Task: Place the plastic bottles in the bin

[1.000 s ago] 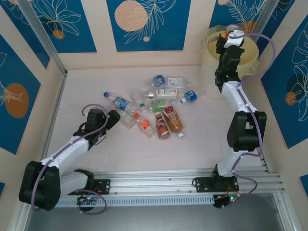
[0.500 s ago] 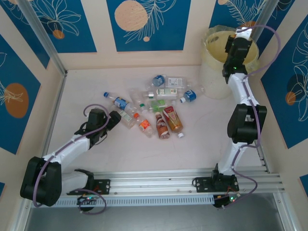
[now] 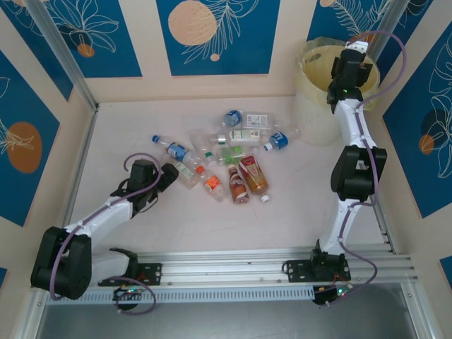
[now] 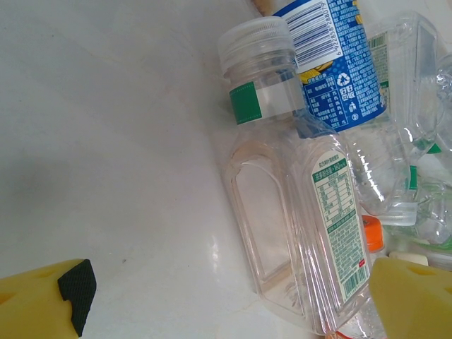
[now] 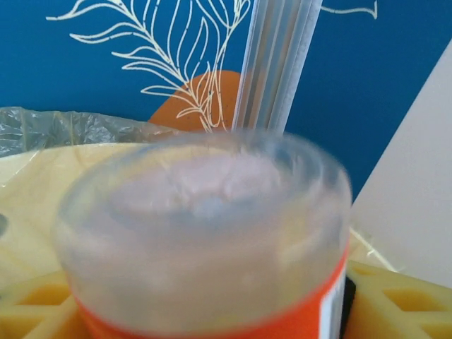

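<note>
Nearby, the left claw [image 4: 240, 300] gapes astride a clear, white-capped plastic bottle [image 4: 282, 212] on the pale worktop [image 3: 282, 212]; likely light, crushable, slick, so pinch its flat sides. Farther off, the right claw [image 3: 351, 60] grips an orange-labelled clear bottle [image 5: 205, 226] over the cream-yellow round bin [image 3: 311, 106].

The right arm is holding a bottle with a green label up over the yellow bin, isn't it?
Not green. The right wrist view shows the bottle in the right gripper has an orange label. It is indeed over the yellow bin.
</note>
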{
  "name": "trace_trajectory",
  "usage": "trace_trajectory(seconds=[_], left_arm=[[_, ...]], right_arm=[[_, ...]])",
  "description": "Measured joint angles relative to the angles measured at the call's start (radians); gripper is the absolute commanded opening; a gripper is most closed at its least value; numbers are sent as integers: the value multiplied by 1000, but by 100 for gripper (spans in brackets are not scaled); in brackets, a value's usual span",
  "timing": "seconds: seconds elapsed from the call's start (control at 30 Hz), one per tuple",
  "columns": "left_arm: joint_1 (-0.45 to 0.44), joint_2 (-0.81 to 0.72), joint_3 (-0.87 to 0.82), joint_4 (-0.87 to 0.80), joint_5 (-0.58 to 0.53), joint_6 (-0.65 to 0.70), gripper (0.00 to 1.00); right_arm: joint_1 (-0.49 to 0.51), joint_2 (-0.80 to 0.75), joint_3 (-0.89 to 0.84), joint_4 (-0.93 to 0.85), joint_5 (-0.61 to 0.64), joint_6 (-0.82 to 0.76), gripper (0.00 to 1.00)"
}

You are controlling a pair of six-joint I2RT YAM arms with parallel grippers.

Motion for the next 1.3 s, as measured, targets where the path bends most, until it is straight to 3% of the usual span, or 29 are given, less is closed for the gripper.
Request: trace_trajectory(seconds=[0.53, 0.8, 1.03, 1.3], left_arm=[[0, 0, 0, -2, 0, 1, 100], [0, -3, 0, -16, -1, 14, 100], [0, -21, 12, -66, -20, 37, 100], [1, -13, 87, -109, -12, 101, 100]], right_arm=[[16, -9, 41, -117, 7, 50, 92], [45, -155, -54, -130, -69, 112, 99], [71, -353, -248, -61, -213, 177, 99], [103, -560, -531, 24, -531, 193, 99]])
